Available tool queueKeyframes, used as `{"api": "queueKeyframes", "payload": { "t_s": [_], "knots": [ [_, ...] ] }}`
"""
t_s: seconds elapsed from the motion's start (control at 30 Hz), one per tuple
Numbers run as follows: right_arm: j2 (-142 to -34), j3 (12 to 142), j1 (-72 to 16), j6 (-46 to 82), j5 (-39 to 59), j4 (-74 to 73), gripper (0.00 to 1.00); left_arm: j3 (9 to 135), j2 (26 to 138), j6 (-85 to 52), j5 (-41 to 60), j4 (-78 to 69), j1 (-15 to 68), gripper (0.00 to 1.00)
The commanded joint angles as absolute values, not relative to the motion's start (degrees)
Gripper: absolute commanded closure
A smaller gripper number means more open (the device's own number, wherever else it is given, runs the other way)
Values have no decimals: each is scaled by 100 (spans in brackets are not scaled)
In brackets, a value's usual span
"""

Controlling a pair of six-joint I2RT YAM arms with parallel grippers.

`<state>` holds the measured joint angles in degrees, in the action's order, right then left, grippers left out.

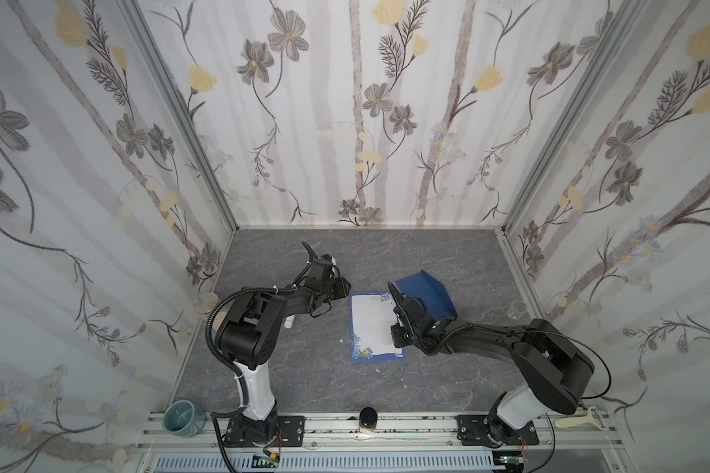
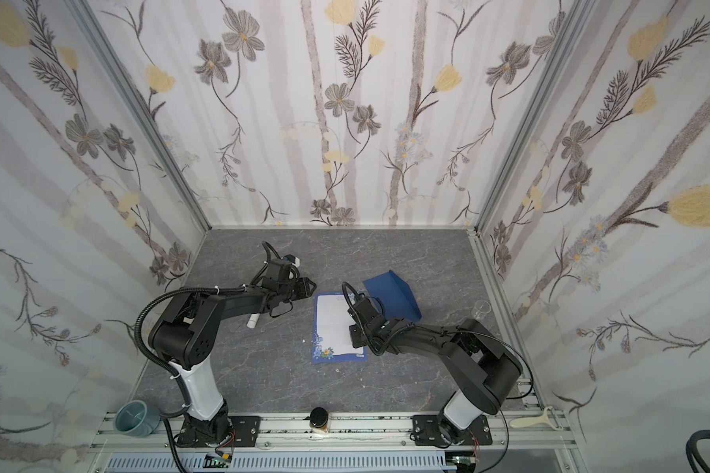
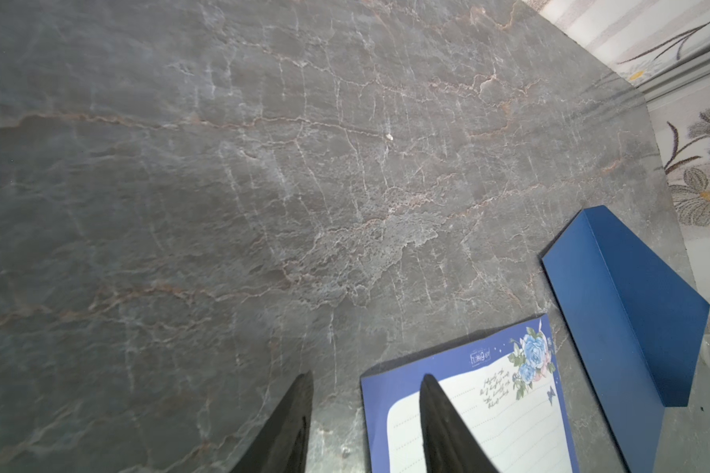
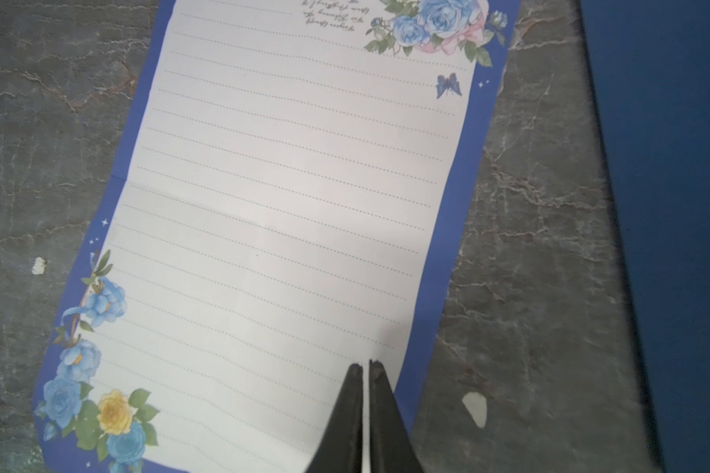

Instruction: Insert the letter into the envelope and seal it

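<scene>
Letter (image 4: 283, 204): thin, light, probably limp; best lifted by right edge.
Envelope (image 3: 632, 307): far right of letter.
Left gripper (image 3: 365, 379): fingers spread, empty.
Right gripper (image 4: 365, 362): fingers pressed together.

Grey marble bench (image 1: 304, 368), flowery wallpaper (image 1: 345, 123). Front rail (image 1: 419, 428): teal mug (image 1: 180, 415) left, dark-lidded jar (image 1: 368, 418) middle, pale peeler (image 1: 578, 422) right. Clear glass (image 1: 206, 302) by the left wall, another glass (image 1: 518, 309) by the right, white tube (image 1: 290, 322) lying left.

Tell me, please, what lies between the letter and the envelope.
Only a strip of table, bare but for one small white scrap; the right wrist view shows it between the letter and the envelope.
</scene>
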<state>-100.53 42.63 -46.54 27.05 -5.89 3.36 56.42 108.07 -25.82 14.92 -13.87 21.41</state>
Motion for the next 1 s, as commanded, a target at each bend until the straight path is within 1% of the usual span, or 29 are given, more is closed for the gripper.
{"api": "queueKeyframes", "payload": {
  "t_s": [0.0,0.1,0.43,0.67,0.97],
  "knots": [
    [-10183,4150,-4658,2852,-562,167,92,5806,10966,-2497,1632,-1495,2145,56],
    [-10246,4107,-4658,2866,-583,141,92,5922,11050,-2429,1662,-1440,2136,53],
    [-10261,4060,-4657,2801,-694,124,92,6126,11248,-2079,1885,-1048,2054,51],
    [-10248,4098,-4654,2767,-720,149,92,6318,11501,-1875,2366,-715,2017,48],
    [-10234,4157,-4658,2762,-736,167,92,6090,11389,-1802,2636,-537,2017,50]
  ]
}}
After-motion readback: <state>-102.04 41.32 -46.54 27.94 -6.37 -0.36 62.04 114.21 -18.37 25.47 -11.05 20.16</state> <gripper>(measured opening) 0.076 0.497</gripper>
